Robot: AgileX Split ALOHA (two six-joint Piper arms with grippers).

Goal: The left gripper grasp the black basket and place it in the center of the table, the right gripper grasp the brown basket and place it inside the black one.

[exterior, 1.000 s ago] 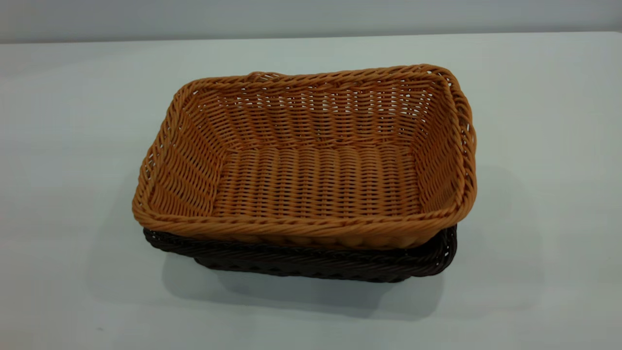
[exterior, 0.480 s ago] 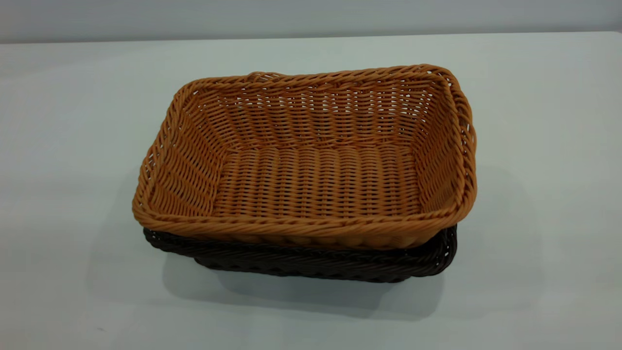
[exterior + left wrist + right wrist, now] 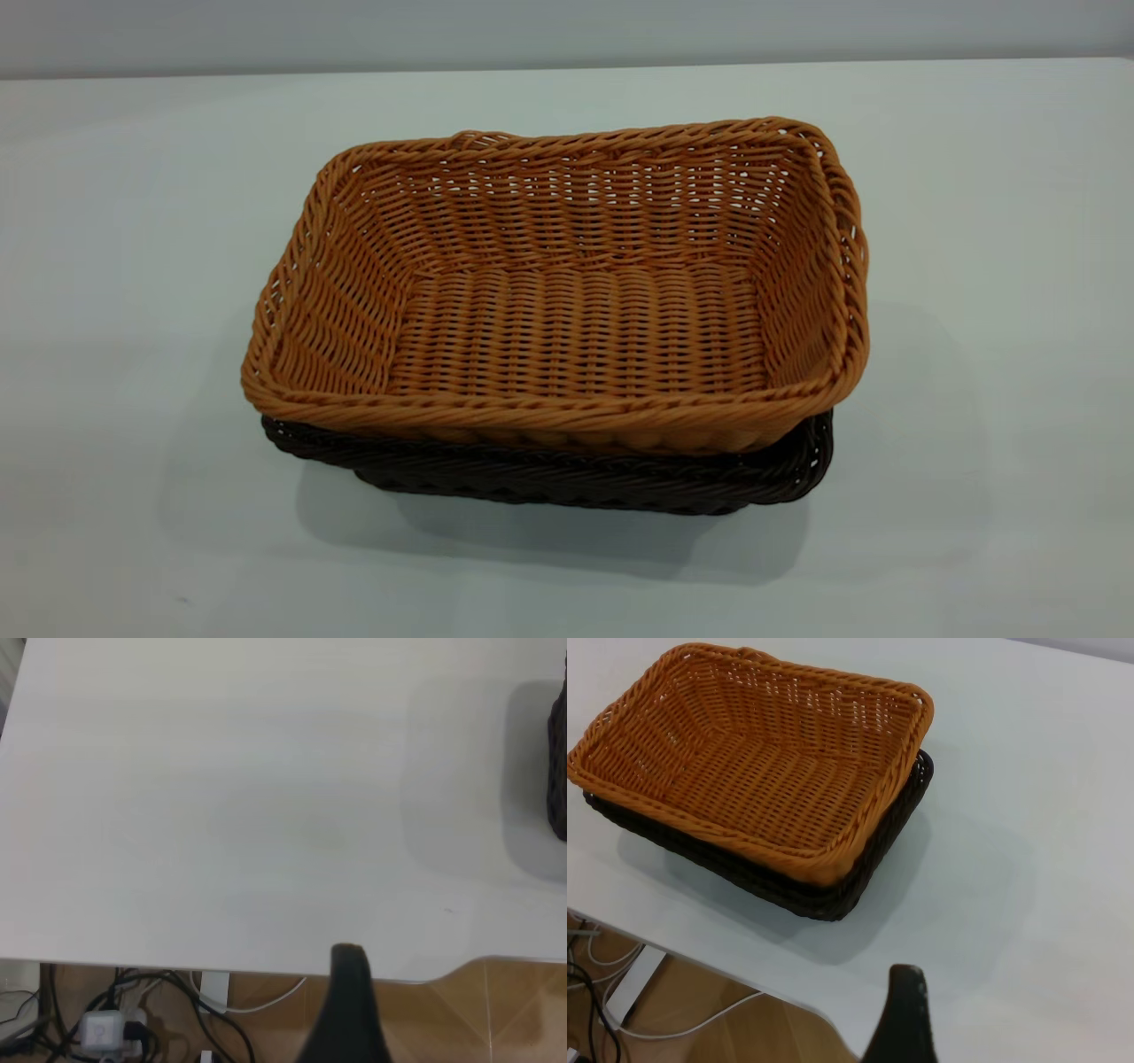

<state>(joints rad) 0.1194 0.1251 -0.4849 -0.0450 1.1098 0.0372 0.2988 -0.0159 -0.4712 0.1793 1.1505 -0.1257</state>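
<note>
The rectangular, shallow, orange-tan woven wicker brown basket (image 3: 567,292) is sitting nested inside the very dark, rectangular woven wicker black basket (image 3: 567,478), slightly skewed, so the dark braided rim is showing along the near side and at the right corner. Both are resting together near the middle of the large, plain, pale grey-white table (image 3: 133,221), with nothing gripping them. The left gripper (image 3: 347,1010), a blurred dark shape, is hovering over the table's edge, well apart from the baskets; how far its claw is open cannot be told, and it is holding nothing visible. The right gripper (image 3: 902,1014), a black tapered form, is likewise hanging near the table's edge, apart from the baskets, its opening also impossible to judge.
</note>
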